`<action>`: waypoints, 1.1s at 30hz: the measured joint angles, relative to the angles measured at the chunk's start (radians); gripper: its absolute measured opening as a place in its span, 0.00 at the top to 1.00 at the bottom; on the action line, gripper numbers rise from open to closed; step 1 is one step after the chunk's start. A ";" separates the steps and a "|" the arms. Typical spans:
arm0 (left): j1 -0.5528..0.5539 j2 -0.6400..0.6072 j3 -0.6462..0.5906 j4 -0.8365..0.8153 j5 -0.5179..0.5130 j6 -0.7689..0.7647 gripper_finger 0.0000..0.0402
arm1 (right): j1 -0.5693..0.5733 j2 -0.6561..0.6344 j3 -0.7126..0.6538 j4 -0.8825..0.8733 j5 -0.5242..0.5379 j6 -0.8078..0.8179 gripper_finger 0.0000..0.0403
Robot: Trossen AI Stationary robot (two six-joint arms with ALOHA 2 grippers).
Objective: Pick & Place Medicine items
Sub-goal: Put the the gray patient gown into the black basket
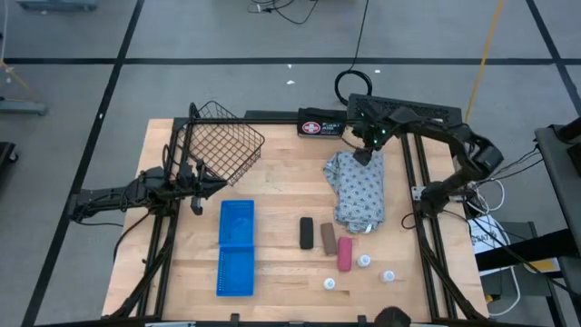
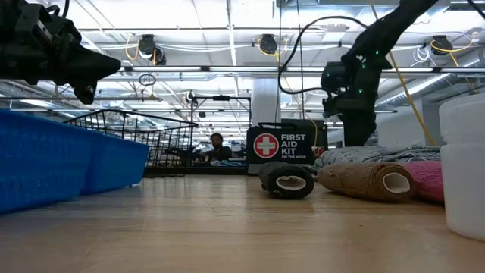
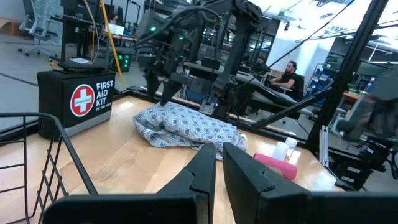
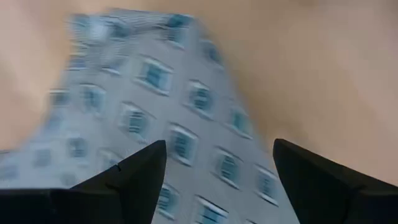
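Observation:
The medicine items lie near the table's near right part: a black oblong [image 1: 307, 232], a brown oblong [image 1: 327, 238], a pink tube [image 1: 345, 253] and three small white bottles [image 1: 364, 262] [image 1: 388, 275] [image 1: 329, 283]. Beyond them lies a crumpled grey patterned cloth [image 1: 357, 186]. My right gripper [image 1: 366, 152] is open and points down over the cloth's far end [image 4: 186, 124]. My left gripper [image 1: 195, 198] waits shut at the table's left, beside the wire basket, touching nothing. My right gripper [image 4: 217, 149] stands open over the far end of the patterned cloth [image 3: 163, 118], coming from above. Whether its fingertips touch the cloth, I cannot tell.
A wire basket [image 1: 218, 145] stands at the far left, and a blue tray [image 1: 236, 247] lies near the middle left. The black first-aid pouch [image 1: 321, 127] sits at the far edge. Bare wood shows between the tray and the oblongs. A person sits in the room beyond [image 2: 218, 148].

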 joint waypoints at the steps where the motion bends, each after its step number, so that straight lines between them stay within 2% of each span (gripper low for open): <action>1: 0.000 0.000 0.000 0.000 0.000 0.000 0.91 | -0.016 0.012 0.000 0.001 -0.046 -0.015 0.29; 10: 0.000 0.000 0.000 0.000 0.000 0.000 0.91 | -0.092 0.058 0.001 -0.067 -0.240 -0.161 0.30; 16: 0.000 0.000 0.000 0.000 0.000 0.000 0.91 | -0.091 0.058 -0.026 -0.092 -0.238 -0.200 0.30; 28: 0.000 0.000 0.000 0.000 0.000 0.000 0.91 | -0.011 0.053 -0.186 -0.002 -0.018 -0.302 0.31; 33: 0.000 0.000 0.000 0.000 0.000 0.000 0.91 | 0.002 0.054 -0.215 0.030 0.045 -0.290 0.40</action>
